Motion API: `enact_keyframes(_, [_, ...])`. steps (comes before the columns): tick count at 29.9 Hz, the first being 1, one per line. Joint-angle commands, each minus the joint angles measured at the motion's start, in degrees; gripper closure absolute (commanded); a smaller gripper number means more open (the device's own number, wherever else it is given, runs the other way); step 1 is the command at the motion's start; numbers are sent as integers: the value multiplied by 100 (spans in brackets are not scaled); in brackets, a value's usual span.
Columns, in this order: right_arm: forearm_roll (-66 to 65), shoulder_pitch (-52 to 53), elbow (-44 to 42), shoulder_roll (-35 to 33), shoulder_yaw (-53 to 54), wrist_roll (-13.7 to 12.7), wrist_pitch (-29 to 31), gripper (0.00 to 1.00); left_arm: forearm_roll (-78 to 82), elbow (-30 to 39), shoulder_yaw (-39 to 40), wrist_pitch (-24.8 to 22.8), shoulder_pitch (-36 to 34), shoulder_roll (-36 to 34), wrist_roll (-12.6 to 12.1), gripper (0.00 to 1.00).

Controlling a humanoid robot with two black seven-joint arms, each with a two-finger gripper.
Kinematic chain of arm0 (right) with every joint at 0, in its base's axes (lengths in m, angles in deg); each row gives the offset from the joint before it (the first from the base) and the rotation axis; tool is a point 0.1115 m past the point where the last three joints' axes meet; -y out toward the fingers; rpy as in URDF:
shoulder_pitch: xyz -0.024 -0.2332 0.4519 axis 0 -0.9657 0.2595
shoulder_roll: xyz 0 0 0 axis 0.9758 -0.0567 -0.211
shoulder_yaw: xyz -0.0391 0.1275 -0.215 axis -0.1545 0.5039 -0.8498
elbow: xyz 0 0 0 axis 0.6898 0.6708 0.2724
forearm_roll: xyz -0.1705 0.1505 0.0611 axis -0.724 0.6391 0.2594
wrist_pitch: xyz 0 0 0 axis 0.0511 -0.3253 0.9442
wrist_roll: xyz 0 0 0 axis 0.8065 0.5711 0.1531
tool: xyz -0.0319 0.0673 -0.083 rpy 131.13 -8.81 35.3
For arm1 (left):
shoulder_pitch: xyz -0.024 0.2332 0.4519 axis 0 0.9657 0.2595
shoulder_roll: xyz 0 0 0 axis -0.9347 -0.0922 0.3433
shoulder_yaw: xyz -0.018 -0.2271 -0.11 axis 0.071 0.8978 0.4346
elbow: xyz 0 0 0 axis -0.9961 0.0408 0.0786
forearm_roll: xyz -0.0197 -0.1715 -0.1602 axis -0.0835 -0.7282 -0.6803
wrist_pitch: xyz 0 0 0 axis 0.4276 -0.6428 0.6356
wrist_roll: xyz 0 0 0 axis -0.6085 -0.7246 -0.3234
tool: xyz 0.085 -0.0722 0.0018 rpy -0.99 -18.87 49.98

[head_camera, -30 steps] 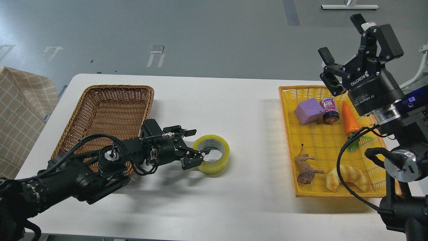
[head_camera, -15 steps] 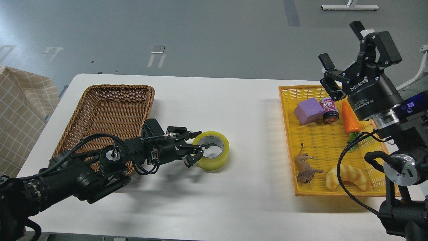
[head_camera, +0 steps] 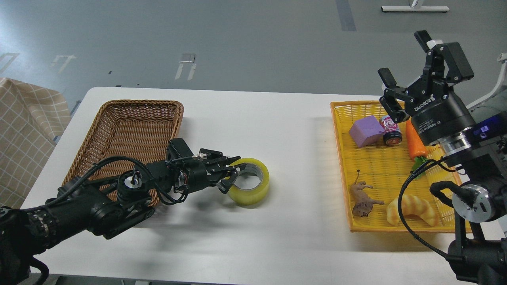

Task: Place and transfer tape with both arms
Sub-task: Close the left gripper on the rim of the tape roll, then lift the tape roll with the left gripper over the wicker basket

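Note:
The tape (head_camera: 253,190), a yellow translucent roll with a grey-white core, lies on the white table (head_camera: 293,138) left of centre, a little tilted. My left gripper (head_camera: 233,173) reaches in from the left, just right of the brown basket. Its fingers are closed on the roll's left wall, one over the top rim and one at the outer side. My right gripper (head_camera: 402,55) is open and empty, held high above the far right corner of the yellow basket (head_camera: 380,166).
A brown wicker basket (head_camera: 130,130) stands at the left, empty. The yellow basket holds a purple block (head_camera: 366,130), a small can (head_camera: 391,128), a toy carrot (head_camera: 414,140), a toy animal (head_camera: 362,198) and a croissant toy (head_camera: 412,209). A checked cloth (head_camera: 23,130) lies at far left.
My left gripper's fingers have closed from wide open onto the tape's left wall; the roll has shifted slightly left and tilted. My right gripper has drifted slightly lower.

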Motion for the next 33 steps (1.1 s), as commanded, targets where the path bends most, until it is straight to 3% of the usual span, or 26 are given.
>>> enact_keyframes(1, [0,1,0,0,2,-1,-14,0,-64,19,24,17,-25,23,2,100])
enact_keyframes(20, [0,10,-9,18,-7,8,-23,0,-643,63,24,25,-727,-91,19,100])
enact_keyframes(27, [-9,27,-26,1,-7,8,-23,0,-767,54,15,17,-1246,-573,2,100])
enact_keyframes(33, [-9,133,-79,44,-25,8,-23,0,-785,54,24,8,-1264,-1013,46,100])
